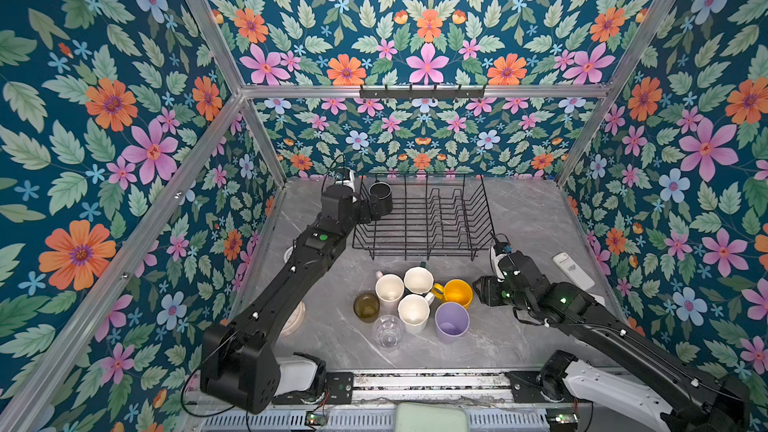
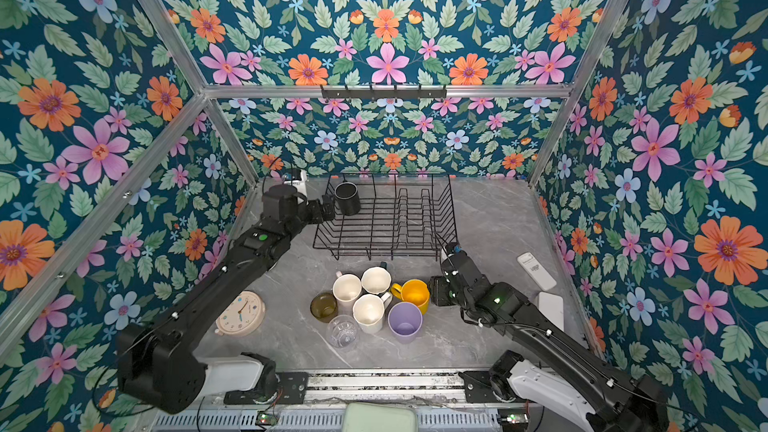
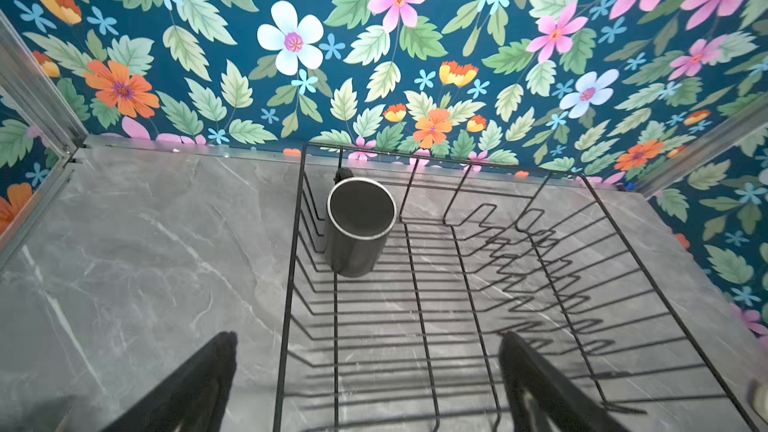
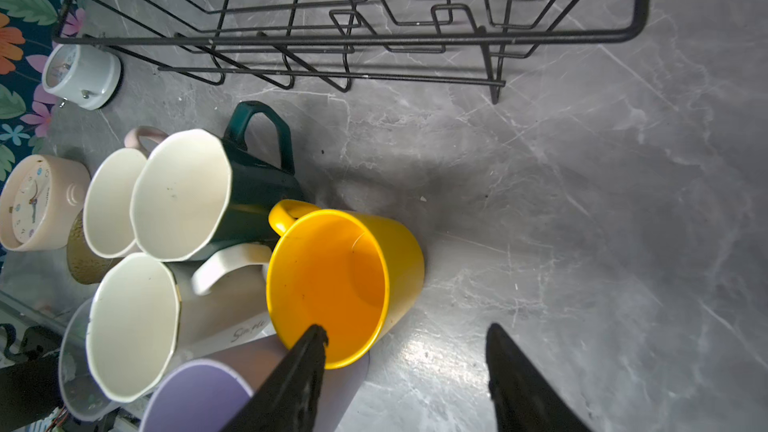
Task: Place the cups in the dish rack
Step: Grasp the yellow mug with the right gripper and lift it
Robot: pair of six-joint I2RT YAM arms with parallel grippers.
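We see the left claw (image 3: pixel 368 336) apart and empty above the rack (image 4: pixel 332 40). The right claw (image 4: pixel 406 327) is apart, just beside the yellow mug. A white mug (image 4: pixel 216 317) reads "Simple".

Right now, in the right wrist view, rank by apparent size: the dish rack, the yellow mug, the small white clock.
1. dish rack, cropped by the frame.
2. yellow mug, enlarged by nearness to the camera.
3. white clock, clearly smallest.
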